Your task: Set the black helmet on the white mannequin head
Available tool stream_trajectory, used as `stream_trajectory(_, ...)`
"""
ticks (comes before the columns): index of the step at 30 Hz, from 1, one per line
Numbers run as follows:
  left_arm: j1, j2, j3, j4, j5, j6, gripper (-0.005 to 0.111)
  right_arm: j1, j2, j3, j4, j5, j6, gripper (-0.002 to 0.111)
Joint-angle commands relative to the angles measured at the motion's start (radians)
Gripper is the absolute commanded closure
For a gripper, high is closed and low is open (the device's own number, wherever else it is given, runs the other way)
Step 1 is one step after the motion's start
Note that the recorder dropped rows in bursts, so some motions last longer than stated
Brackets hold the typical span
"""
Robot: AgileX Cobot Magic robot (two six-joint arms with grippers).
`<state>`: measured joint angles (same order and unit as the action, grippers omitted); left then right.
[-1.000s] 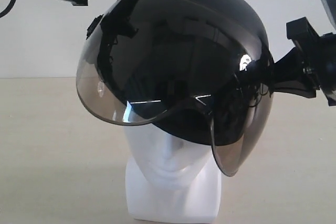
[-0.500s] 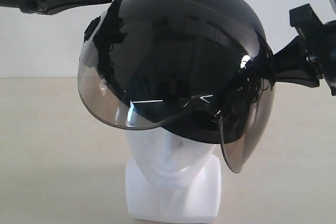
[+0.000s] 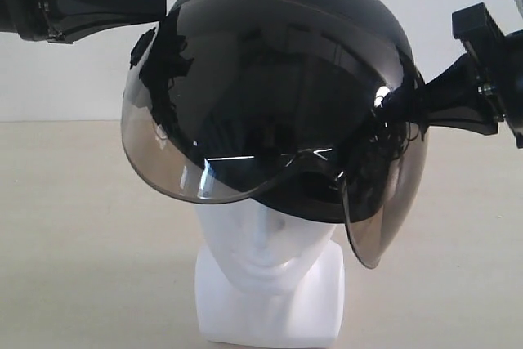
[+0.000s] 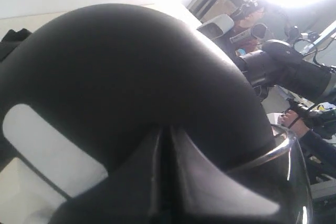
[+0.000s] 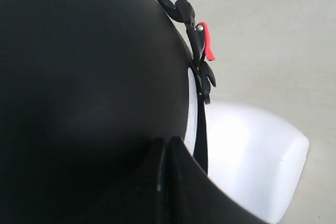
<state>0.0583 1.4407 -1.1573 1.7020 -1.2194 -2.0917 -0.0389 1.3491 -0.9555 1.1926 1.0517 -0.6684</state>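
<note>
Counting one black helmet [image 3: 286,6], one white mannequin head [image 3: 270,284] and two tools.
Helmet's down, tilted over the head's crown, its smoky visor [image 3: 163,161] covering the upper face. The head stands on a beige worktop [image 3: 73,243] before a plain white wall [image 3: 65,79]. Up top the left tool [image 3: 159,2], clenched on nothing, noses the shell; the right tool [image 3: 400,108], fingers pressed together, meets the opposite rim.

Matte-blk helmet [image 3: 286,6] w/ smoke visor, tilted, low over brow of upright white mannequin head [image 3: 265,247].
</note>
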Motion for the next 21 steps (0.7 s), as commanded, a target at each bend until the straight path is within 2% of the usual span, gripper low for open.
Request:
stream_trajectory(1,-0.005,0.000,0.030,0.042,-0.002,-0.010,0.102,0.019,-0.019,-0.015,0.125,0.105,-0.011,0.109)
stream_trajectory(13,-0.005,-0.018,0.030,0.042,-0.002,-0.010,0.102,0.019,-0.050,-0.102,0.132,0.143,0.035,0.109)
stream_trajectory(21,-0.005,-0.022,0.111,0.042,-0.002,-0.008,0.102,0.020,-0.060,-0.115,0.141,0.160,0.041,0.109)
